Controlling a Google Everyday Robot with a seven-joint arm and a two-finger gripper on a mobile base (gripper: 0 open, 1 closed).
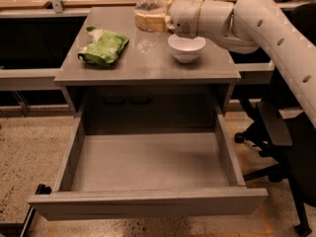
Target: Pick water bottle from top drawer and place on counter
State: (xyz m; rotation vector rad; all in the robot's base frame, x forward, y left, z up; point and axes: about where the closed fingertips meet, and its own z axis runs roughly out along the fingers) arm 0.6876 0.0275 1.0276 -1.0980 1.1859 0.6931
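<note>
The water bottle (146, 24) is clear with a white cap and stands upright over the middle back of the grey counter (148, 68). My gripper (148, 20) reaches in from the right and its tan fingers (157, 19) are shut around the bottle's upper body. I cannot tell whether the bottle's base touches the counter. The top drawer (148, 169) is pulled fully out below the counter and nothing lies inside it.
A green snack bag (104, 47) lies on the counter's left side. A white bowl (186, 48) sits just right of the bottle, under my wrist. A black office chair (281, 137) stands to the right of the cabinet. The floor is speckled.
</note>
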